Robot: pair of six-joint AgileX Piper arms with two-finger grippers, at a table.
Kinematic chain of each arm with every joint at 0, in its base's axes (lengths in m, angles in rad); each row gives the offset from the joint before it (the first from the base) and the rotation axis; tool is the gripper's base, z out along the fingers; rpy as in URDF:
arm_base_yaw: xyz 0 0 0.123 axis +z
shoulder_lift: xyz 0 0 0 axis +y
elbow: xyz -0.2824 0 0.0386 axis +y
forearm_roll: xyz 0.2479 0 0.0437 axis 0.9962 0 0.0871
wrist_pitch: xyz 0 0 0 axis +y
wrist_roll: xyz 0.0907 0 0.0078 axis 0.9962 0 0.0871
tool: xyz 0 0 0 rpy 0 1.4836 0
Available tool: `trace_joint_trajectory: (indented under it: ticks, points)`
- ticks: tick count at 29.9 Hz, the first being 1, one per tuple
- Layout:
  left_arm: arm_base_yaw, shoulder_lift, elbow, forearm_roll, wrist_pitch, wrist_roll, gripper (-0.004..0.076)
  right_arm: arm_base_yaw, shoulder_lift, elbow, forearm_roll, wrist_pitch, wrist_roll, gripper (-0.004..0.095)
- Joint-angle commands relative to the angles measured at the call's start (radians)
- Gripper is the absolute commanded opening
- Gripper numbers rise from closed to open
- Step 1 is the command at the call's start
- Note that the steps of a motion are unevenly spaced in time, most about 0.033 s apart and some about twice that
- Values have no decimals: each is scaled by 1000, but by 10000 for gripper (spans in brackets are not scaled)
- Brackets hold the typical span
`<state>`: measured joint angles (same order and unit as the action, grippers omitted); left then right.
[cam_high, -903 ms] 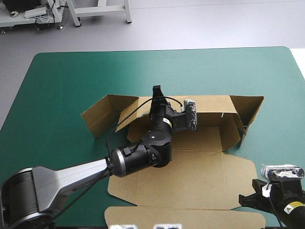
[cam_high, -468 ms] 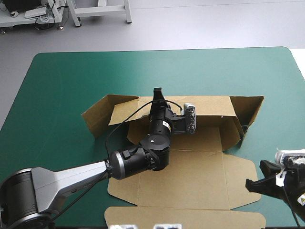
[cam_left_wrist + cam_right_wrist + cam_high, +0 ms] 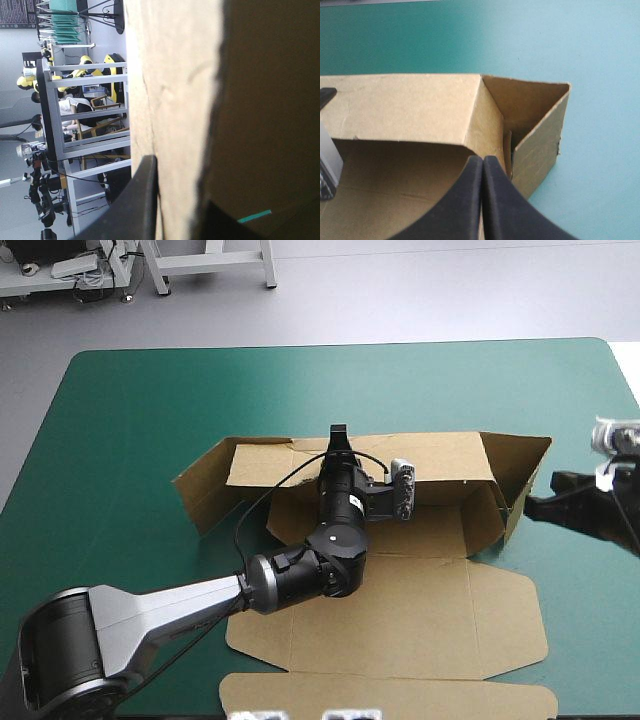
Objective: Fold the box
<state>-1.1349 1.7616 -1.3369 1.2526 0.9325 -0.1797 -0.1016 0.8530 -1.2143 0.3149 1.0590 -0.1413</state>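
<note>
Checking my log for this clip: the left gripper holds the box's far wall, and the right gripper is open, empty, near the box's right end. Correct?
Not quite: the right gripper is shut, not open, closed to one pointed arch in the right wrist view. The rest stands: it is empty near the right end of the box, and the left gripper holds the far wall.

High view: lit bright and even from overhead. Shows pale sheen on teal-green cover (image 3: 330, 390) toward far middle, deeper tone toward left edge. Casts only soft shadow beside left arm (image 3: 150, 605) onto box (image 3: 420, 600); leaves inner face of right end flap shaded. Left wrist view: splits board into pale lit strip and deep shade, against bright room. Right wrist view: washes cover pale with glare beyond box; darkens corner pocket and floor under back wall.
</note>
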Motion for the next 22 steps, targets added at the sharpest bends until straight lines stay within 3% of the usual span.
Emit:
trace_joint_trajectory:
  ticks: [1, 14, 22]
  points:
    - [-10, -10, -6, -105, -56, -12, -9, -1, 114, -136, 33, -66, -26, -18]
    - [-10, -10, -6, -114, -48, -18, -9, -1, 578, -453, 38, -7, -43, -18]
    - [-10, -10, -6, -114, -48, -18, -9, -1, 742, -482, 45, 37, -47, -18]
